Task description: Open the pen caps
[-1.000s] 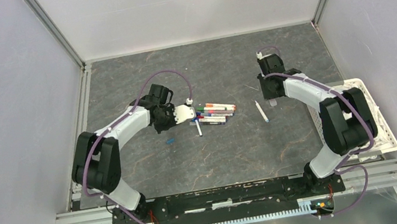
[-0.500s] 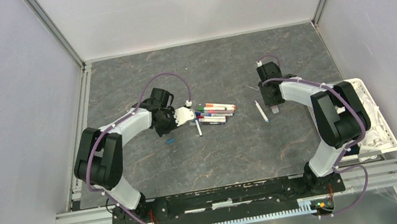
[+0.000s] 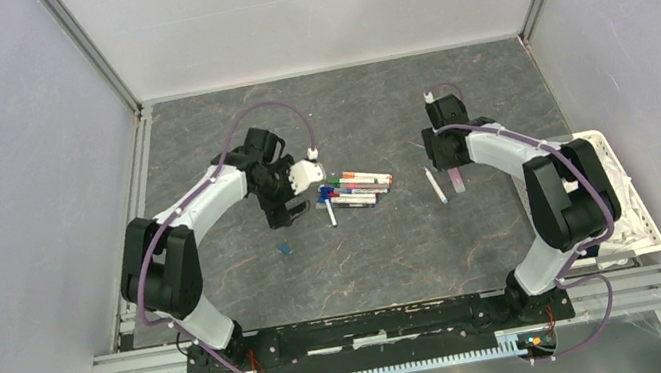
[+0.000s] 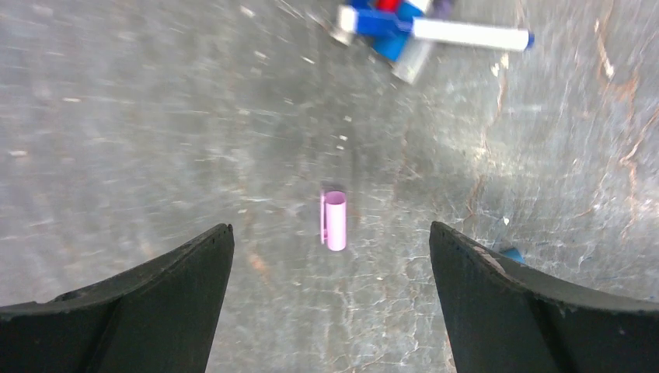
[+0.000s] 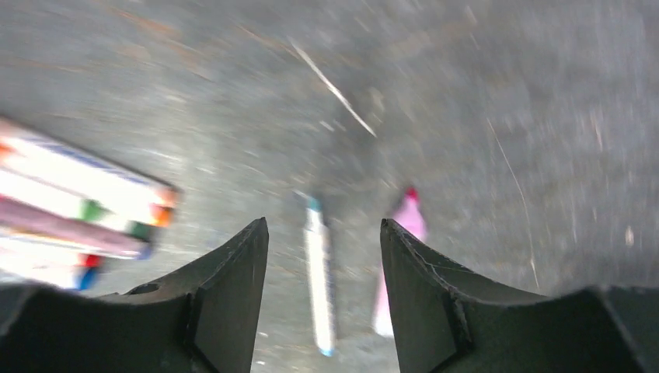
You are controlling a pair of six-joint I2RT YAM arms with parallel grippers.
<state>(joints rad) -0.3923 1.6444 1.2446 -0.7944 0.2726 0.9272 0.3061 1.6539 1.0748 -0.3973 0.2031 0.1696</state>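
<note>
My left gripper point(image 4: 330, 227) is wide open above the table. A small pink pen cap point(image 4: 335, 220) sits just beyond and between its fingers, touching neither. A blue cap point(image 4: 513, 254) lies by its right finger, also seen as the blue cap point(image 3: 284, 249) in the top view. A heap of pens point(image 3: 357, 187) lies mid-table. My right gripper point(image 5: 323, 223) is open over a white pen point(image 5: 319, 280) with a blue tip. A pink pen point(image 5: 406, 221) lies beside it, partly hidden behind the right finger. In the top view, the left gripper point(image 3: 281, 217) points toward the near edge and the right gripper point(image 3: 446, 159) hangs over the two loose pens.
A white basket point(image 3: 644, 215) with a white cloth in it stands at the table's right edge. Grey walls close in the left, right and back. The pen heap point(image 5: 78, 210) shows blurred at the left of the right wrist view.
The left gripper opened wide, turned toward the near edge and let go of the pink cap. The right gripper opened and the pink pen now lies beside the white one.
</note>
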